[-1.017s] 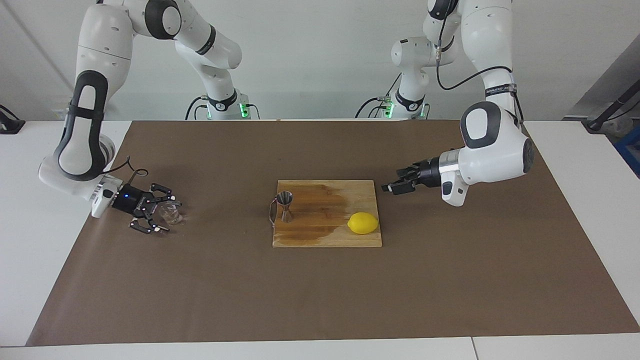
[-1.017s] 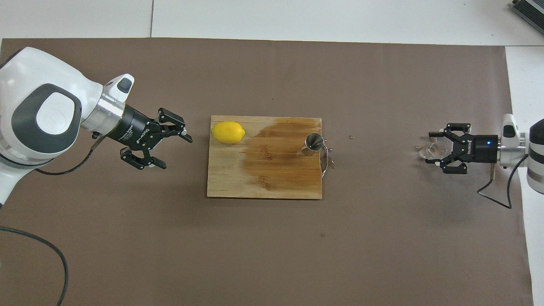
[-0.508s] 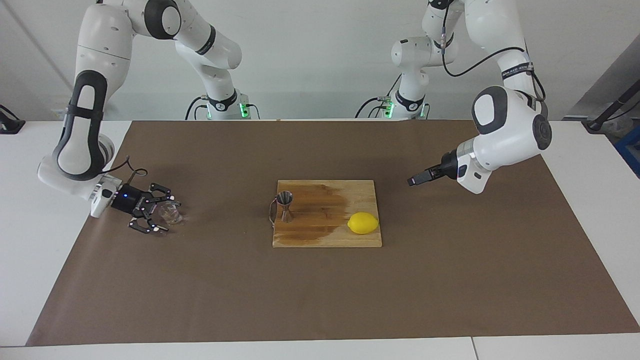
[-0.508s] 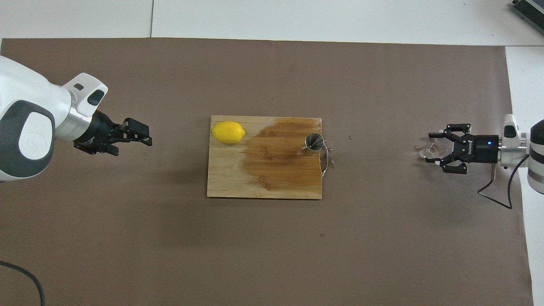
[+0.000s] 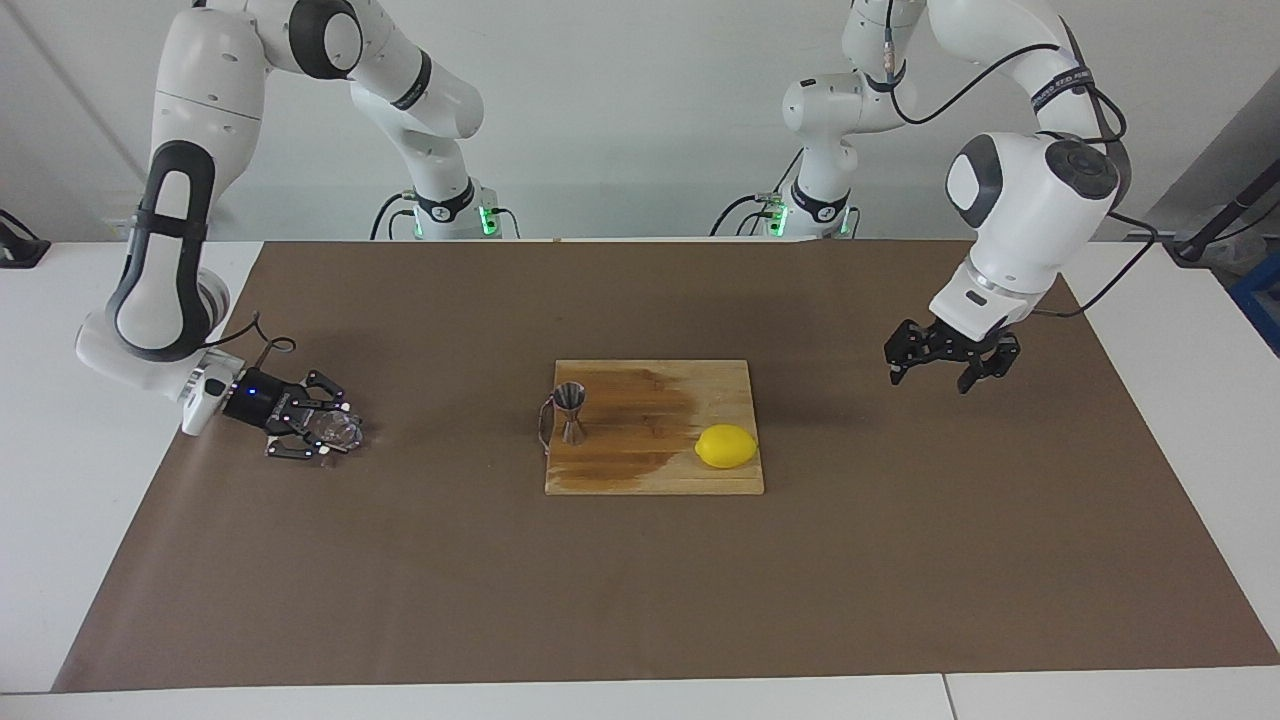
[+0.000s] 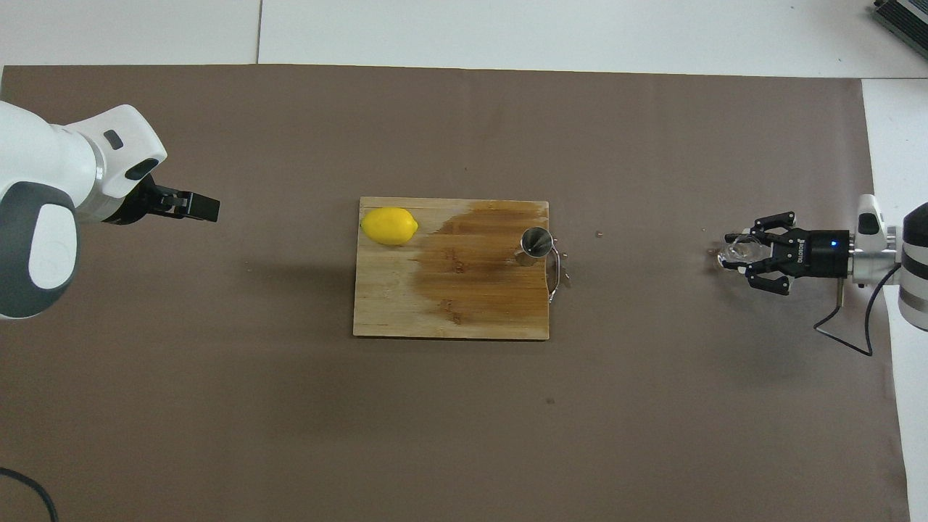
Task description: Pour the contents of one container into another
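At the right arm's end of the brown mat, right gripper (image 5: 318,434) clamps the glass cup (image 5: 338,430) by its sides: light, slick, fragile. Jigger (image 5: 571,411) stands on the cutting board (image 5: 650,470). Left gripper (image 5: 944,366) waits spread, empty.

My right gripper (image 5: 322,436) is lying low, fingers closed on the glass cup; my left gripper (image 5: 944,364) is hanging raised, fingers spread downward.
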You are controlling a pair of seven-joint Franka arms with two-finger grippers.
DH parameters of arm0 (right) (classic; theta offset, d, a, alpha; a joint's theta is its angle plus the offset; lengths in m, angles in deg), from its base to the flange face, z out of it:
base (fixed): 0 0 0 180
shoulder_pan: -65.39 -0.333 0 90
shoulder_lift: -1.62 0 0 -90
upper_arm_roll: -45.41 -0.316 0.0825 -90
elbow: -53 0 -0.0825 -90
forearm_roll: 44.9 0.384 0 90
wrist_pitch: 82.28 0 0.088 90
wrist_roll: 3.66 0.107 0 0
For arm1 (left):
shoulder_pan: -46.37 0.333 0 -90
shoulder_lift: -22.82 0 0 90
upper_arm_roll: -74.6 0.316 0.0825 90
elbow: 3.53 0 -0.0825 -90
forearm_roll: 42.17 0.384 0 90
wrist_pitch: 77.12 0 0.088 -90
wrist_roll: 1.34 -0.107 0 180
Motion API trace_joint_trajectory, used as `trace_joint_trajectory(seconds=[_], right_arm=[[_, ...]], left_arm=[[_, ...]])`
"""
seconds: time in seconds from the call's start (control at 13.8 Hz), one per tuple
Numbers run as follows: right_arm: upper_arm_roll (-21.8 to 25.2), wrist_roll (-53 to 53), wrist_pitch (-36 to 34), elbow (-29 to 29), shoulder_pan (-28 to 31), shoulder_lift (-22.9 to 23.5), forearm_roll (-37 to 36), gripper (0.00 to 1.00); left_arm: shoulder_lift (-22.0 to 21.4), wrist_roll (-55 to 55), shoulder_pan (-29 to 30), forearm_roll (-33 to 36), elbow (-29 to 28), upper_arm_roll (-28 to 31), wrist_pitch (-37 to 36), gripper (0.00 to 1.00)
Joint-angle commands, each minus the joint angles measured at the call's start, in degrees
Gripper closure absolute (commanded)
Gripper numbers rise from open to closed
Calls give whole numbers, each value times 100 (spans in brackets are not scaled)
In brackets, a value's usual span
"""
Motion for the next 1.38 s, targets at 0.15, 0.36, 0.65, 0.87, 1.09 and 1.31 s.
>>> trace_joint_trajectory(seconds=[0.15,0.36,0.65,0.87,1.09,1.31], right_arm=[[-76,283,412,-2,-329,-411,-54,96],[-67,817,509,7,-899,-1009,-360,96],[-85,2460,940,235,-1779,-1476,-906,96],[-85,3042,1405,253,-2403,-1608,-994,100],[-85,3638,1801,253,-2904,-1661,-1388,100],[-85,4438,1802,244,-3203,-1827,-2083,100]], left_arm=[[-14,-85,-30,339,601,71,-890,0],[22,-76,-4,462,1112,79,-1717,0],[-5,-59,145,217,1376,97,-2236,0],[31,-59,225,-82,1500,97,-2282,0],[22,212,208,-83,1482,97,-2229,0],[-4,934,146,-39,1491,97,-2168,0]])
